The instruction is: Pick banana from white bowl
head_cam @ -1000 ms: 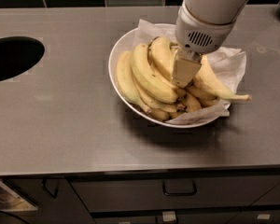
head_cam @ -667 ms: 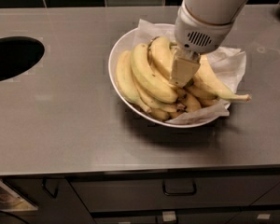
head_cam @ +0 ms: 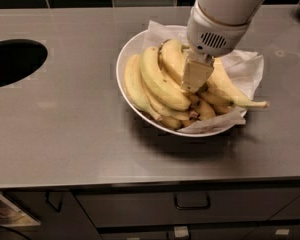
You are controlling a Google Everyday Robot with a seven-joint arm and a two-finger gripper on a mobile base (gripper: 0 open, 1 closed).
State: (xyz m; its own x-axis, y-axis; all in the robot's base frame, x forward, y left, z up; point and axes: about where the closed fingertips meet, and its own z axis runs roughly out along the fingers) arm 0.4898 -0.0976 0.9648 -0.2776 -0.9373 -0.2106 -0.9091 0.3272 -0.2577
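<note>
The white bowl [head_cam: 124,59] sits on the steel counter, lined with crumpled white paper [head_cam: 245,64] and filled with several yellow bananas. A plump curved banana [head_cam: 172,59] with a dark tip lies at the top of the pile. My gripper [head_cam: 195,79] reaches down from the upper right into the middle of the bowl, right against that banana's right side. Two larger bananas [head_cam: 157,81] lie to its left. A slender banana with a long pointed stem [head_cam: 232,91] lies to the right. The arm hides the pile's centre.
A dark round opening [head_cam: 12,61] is cut into the counter at the left. Dark tiles run along the back wall. Drawers with handles [head_cam: 191,204] are below the counter's front edge.
</note>
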